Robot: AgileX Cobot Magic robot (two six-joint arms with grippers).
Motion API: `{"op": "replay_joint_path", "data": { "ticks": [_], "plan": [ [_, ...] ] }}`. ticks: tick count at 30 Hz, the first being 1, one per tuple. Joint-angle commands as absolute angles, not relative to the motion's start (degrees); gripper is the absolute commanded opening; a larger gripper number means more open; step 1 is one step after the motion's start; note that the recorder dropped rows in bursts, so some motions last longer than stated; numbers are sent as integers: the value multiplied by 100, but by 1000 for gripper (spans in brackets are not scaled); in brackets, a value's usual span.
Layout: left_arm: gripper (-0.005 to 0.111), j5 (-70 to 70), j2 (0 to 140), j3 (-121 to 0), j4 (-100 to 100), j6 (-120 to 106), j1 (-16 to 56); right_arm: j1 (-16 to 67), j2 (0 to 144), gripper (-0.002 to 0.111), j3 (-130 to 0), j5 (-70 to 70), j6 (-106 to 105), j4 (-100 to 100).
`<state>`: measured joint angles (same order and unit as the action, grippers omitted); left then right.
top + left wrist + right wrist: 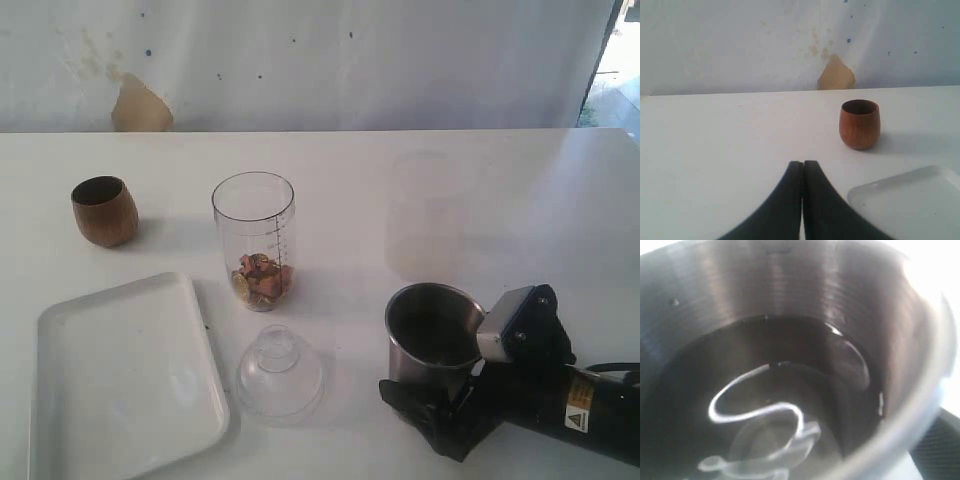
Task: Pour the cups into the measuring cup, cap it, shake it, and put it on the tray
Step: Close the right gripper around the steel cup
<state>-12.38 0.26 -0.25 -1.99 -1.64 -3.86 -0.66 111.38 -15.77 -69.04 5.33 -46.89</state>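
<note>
Steel tumbler with liquid inside stands toward the bench's right edge — right jaws spread wide at its base. Left jaws pressed shut — facing the wooden cup near the left edge. Measuring cup mid-bench, beside the tray.

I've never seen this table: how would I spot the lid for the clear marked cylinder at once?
Find the white tray at the lower left of the exterior view. Just off its right edge, below the measuring cup, lies the cap. It alone is a clear dome with a ringed neck on top, open side down.
</note>
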Motion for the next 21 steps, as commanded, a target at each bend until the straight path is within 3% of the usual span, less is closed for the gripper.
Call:
{"op": "replay_joint_path", "data": {
  "ticks": [1,6,12,18,21],
  "plan": [
    [1,-1207,0,0,-210,-155,-395,-57,11154,105,-1599,-6996,677,-4713],
    [1,-1207,0,0,-210,-155,-395,-57,11154,101,-1599,-6996,502,-4713],
    [1,-1207,0,0,-210,-155,-395,-57,11154,79,-1599,-6996,300,-4713],
    [1,-1207,0,0,-210,-155,-395,-57,11154,49,-1599,-6996,300,-4702],
    [1,-1207,0,0,-210,-155,-395,-57,11154,27,-1599,-6996,300,-4702]
  ]
}}
